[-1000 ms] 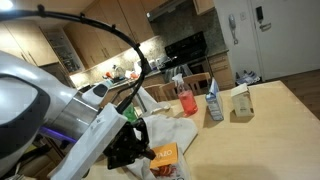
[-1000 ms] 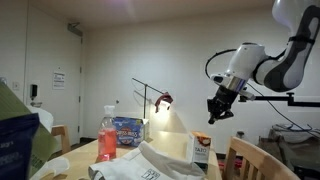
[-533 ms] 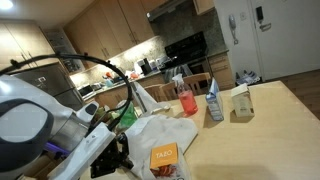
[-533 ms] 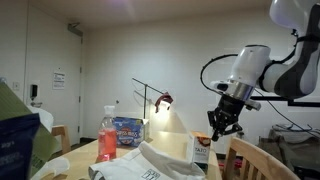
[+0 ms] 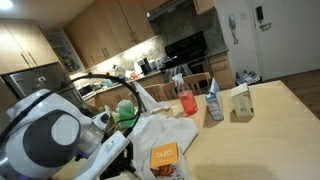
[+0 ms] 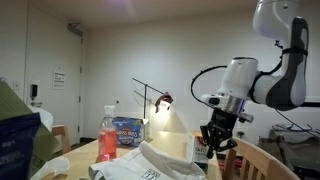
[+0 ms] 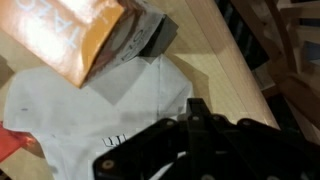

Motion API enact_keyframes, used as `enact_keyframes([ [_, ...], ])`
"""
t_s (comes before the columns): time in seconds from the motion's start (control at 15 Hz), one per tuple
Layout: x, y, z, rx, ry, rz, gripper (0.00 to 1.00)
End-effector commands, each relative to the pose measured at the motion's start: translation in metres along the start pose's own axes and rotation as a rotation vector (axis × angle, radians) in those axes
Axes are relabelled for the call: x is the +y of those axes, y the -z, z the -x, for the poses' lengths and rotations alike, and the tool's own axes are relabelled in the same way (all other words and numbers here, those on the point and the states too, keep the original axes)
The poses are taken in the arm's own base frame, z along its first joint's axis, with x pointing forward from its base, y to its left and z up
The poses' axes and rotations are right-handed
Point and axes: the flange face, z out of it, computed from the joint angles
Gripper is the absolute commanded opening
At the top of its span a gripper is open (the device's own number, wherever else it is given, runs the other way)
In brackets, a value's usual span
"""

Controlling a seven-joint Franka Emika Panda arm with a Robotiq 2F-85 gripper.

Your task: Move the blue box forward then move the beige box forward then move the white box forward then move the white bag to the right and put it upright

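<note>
Claw (image 6: pixel 214 143) is pinched fully shut with nothing seen between its jaws, and it hangs low just beside the white box (image 6: pixel 200 151), whose orange face lies just ahead of it in the wrist view. The crumpled white bag (image 7: pixel 100 110) spreads beside that box and reaches under the claw. The blue box (image 5: pixel 213 100) and beige box (image 5: pixel 241 101) stand side by side, well apart from the claw, beyond the bag.
</note>
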Motion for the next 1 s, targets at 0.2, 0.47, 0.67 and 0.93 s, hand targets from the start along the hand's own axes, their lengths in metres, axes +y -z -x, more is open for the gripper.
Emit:
enact_keyframes([
  [0.2,0.043,-0.015,0.002,-0.008,0.044,0.053,0.00],
  [0.47,0.057,-0.017,0.014,-0.016,0.019,0.073,0.00],
  [0.67,0.062,-0.020,0.029,-0.032,-0.008,0.077,0.00],
  [0.93,0.067,-0.025,0.046,-0.052,-0.036,0.080,0.00],
])
